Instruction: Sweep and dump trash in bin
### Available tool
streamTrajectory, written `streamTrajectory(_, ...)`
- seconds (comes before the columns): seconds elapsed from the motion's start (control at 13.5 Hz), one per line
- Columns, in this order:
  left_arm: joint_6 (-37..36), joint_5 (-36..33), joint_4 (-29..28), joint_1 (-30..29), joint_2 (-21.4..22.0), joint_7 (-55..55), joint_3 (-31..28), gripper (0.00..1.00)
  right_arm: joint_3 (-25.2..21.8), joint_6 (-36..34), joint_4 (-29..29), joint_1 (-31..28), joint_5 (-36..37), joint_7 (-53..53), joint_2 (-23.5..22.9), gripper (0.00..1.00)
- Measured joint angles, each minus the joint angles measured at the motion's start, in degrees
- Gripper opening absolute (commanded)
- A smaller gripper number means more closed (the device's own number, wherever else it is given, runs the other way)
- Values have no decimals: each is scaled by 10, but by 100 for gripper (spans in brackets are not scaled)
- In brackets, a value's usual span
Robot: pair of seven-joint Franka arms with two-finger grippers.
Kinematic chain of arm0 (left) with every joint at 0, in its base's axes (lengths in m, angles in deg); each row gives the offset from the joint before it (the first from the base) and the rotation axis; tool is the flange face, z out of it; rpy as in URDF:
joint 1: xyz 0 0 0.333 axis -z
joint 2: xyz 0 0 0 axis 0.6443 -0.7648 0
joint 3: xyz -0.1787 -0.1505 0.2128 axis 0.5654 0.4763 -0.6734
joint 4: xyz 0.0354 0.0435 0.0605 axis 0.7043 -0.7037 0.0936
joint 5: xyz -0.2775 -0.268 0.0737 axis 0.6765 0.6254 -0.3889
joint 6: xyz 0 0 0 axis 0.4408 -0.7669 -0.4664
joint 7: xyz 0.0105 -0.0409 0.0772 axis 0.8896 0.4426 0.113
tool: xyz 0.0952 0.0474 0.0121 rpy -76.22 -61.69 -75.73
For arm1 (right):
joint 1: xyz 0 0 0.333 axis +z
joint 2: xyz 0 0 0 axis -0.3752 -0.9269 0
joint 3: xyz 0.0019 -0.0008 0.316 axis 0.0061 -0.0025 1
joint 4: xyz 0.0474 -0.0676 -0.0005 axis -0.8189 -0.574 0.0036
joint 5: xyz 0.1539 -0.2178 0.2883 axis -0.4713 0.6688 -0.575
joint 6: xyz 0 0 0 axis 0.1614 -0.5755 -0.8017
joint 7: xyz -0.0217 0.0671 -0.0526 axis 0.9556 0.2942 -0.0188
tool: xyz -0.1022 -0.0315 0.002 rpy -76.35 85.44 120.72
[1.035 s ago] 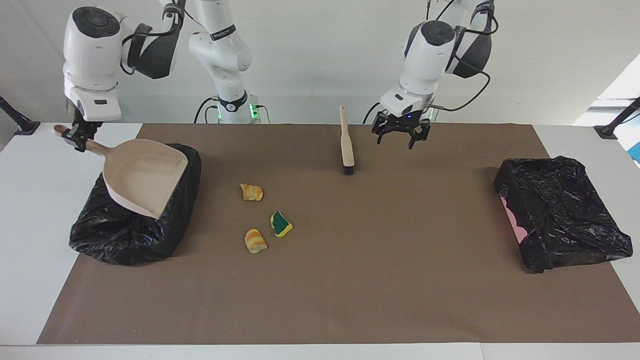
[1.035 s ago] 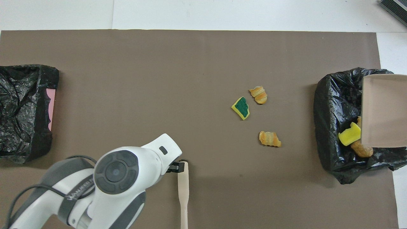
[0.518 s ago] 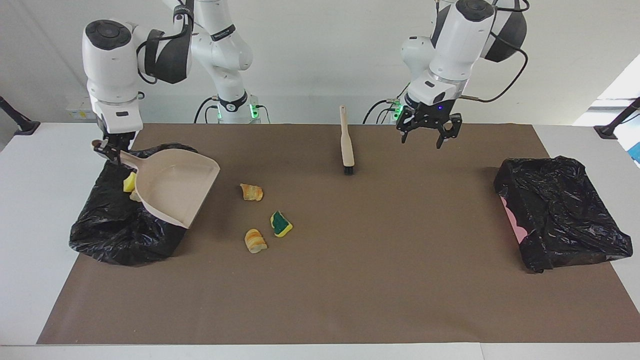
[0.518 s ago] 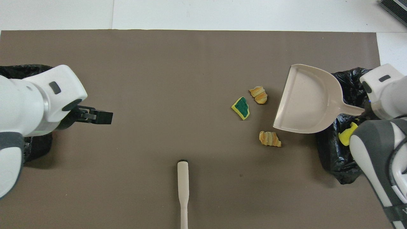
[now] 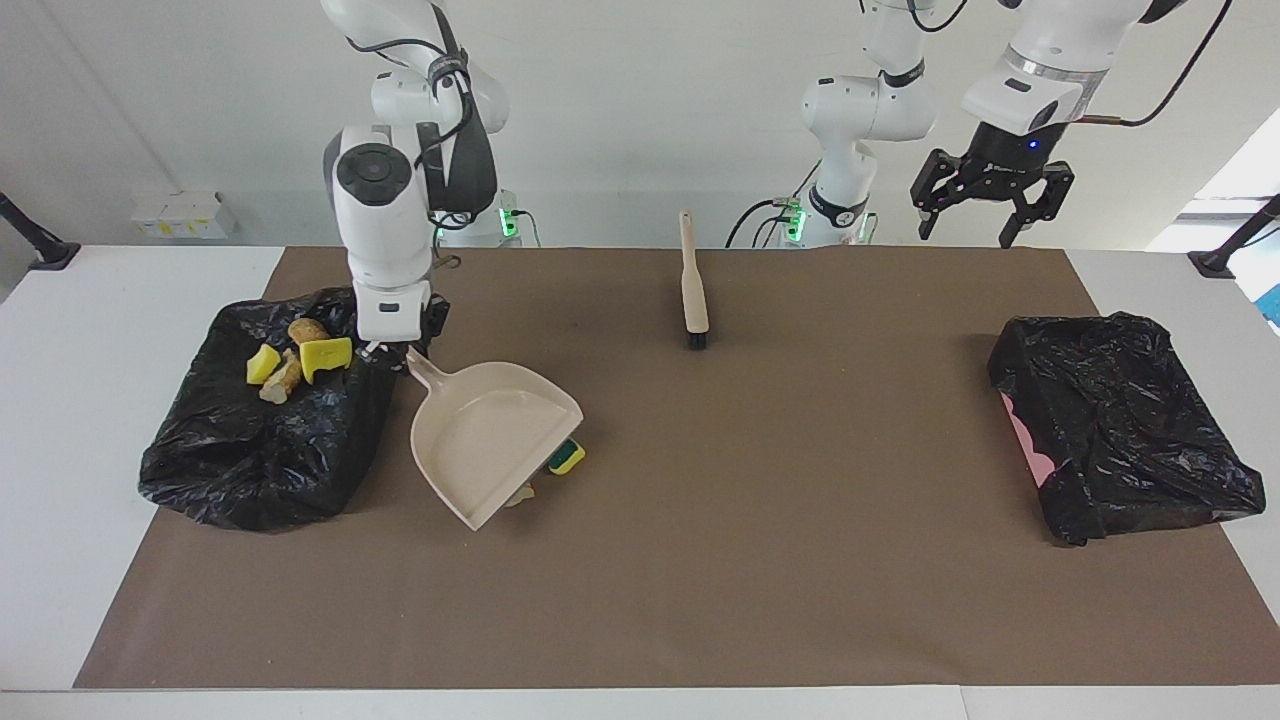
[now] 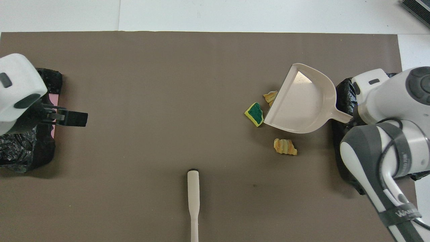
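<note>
Right claw (image 5: 402, 348): clenched on the handle of the beige dustpan (image 5: 490, 440). I have it over the edge of the black-bagged bin (image 5: 250, 470) at the right arm's end of the counter.
Dustpan: tilted, with its mouth over the loose trash. I can't quite tell from here whether its lip touches the brown mat (image 5: 800, 550).
Left claw (image 5: 968, 228): released and carrying nothing. The arm waits, raised over the mat's edge just beside the second black bag (image 5: 1120, 420).
Trash in the bin: I count four scraps on the liner, two yellow sponge pieces (image 5: 325, 355) and two tan lumps (image 5: 283, 378).
Trash on the mat, overhead view: three scraps lie at about 3 o'clock from the mat's middle.
Green-backed sponge (image 6: 255, 113): at 9 o'clock of the pan's mouth, just beside it.
First bread-like lump (image 6: 285, 147): at 6 o'clock of the pan and clear of it.
Second bread-like lump (image 6: 270, 96): at 10 o'clock of the mouth, half covered by the pan's front lip.
Brush (image 6: 193, 198): lying flat at 6 o'clock of the mat, handle toward the robots, untouched.
Bins, overhead view: the one holding scraps is at 3 o'clock of the mat. The other is at 9 o'clock, with pink showing under its bag.
</note>
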Motion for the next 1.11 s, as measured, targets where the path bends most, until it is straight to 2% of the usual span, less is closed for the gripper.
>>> streamTrajectory(0.15, -7, 1, 7, -8, -3, 7, 0, 100, 0, 17, 1, 36, -37, -104, -13, 0)
streamTrajectory(0.37, -17, 2, 11, -11, -5, 9, -1, 100, 1, 47, 22, 107, -48, -284, -46, 0)
streamTrajectory(0.74, -47, 2, 49, -24, -30, 10, -1, 100, 1, 41, 136, 217, -53, -543, -145, 0)
streamTrajectory(1.04, -52, 2, 55, -26, -27, 10, -1, 100, 0, 5, 249, 251, -60, -606, -243, 0)
streamTrajectory(1.11, -53, 2, 55, -27, -25, 10, -1, 100, 0, 5, 264, 253, -60, -615, -259, 23)
